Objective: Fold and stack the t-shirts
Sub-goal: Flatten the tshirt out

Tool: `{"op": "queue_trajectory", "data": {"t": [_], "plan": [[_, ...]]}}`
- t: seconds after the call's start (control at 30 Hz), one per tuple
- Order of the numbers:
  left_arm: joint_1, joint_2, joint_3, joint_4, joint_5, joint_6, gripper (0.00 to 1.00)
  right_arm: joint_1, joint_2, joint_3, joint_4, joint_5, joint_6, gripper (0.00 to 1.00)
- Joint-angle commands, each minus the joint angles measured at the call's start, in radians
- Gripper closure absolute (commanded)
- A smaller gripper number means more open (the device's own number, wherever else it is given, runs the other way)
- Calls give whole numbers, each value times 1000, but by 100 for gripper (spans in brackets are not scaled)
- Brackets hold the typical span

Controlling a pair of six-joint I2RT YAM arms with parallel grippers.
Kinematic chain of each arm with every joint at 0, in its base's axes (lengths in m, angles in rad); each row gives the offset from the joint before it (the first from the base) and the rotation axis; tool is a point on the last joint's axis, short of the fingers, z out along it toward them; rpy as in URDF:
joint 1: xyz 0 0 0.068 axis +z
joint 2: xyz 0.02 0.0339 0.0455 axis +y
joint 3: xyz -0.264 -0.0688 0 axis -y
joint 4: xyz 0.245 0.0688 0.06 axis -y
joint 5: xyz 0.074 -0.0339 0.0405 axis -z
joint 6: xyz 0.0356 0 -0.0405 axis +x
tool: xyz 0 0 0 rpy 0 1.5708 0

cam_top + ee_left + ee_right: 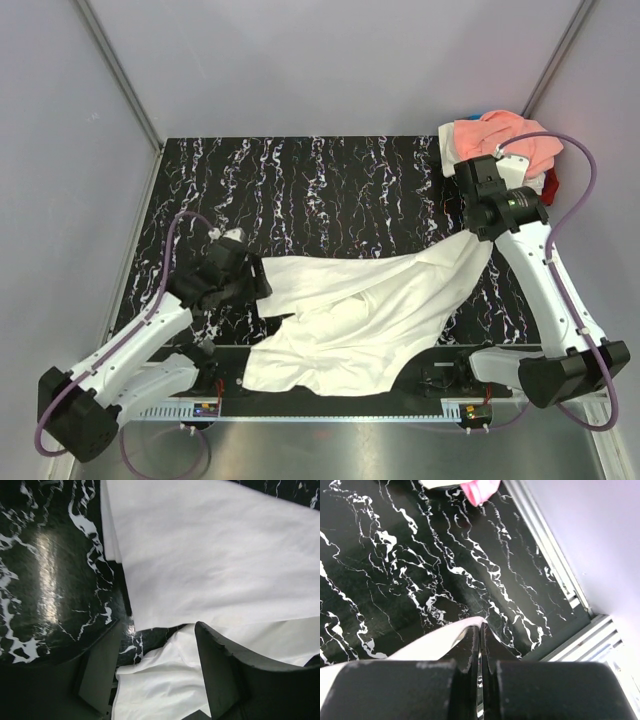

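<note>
item inspected: white t-shirt [370, 310]. condition: unfolded, loosely spread and heavily creased, with long folds running across it from lower left to upper right. no print is visible on the side facing up. location: near half of the black white-veined table [330, 190], stretching from the left gripper [252, 278] across to the right gripper [478, 232]. its near left corner hangs over the table's front edge, close to the arm bases. toward the right the cloth narrows to a point that rises up to the right gripper.

second item: pile of t-shirts [497, 138], bunched and unfolded in the far right corner of the table. a salmon-peach shirt [515, 130] lies on top, pale cloth shows under it, and a sliver of red shows at its right side. the pile is apart from the white t-shirt.

left gripper, wrist view [159, 630]: jaws stand well apart. it sits low over the shirt's left edge, where white cloth [210, 555] meets bare table. a rumpled fold of the shirt lies in the gap between the fingers [220, 675]. nothing is pinched; whether the pads touch the cloth cannot be told.

right gripper, wrist view [480, 630]: jaws pressed together, only a hairline seam between them. a strip of white cloth [430, 642] comes out beside the fingers on their left. the overhead view shows the shirt's right end drawn up into this gripper, so it is clamped on the white t-shirt. a pink scrap [479, 490] shows at the top edge of this view.
</note>
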Motion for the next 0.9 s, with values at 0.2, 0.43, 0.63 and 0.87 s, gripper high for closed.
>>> {"op": "queue_trajectory", "data": {"t": [0.2,0.43,0.63,0.87], "plan": [[-211,-95,-143,38,-122,-278,32,-29,-10,-69,129,-138,-74,100],[-214,-125,-249,111,-92,-312,19,-29,-21,-93,149,-190,-69,100],[-216,-85,-295,181,-101,-333,21,-29,-32,-100,155,-205,-74,100],[-214,-135,-319,219,-134,-339,31,-29,-45,-129,167,-224,-77,100]]}}
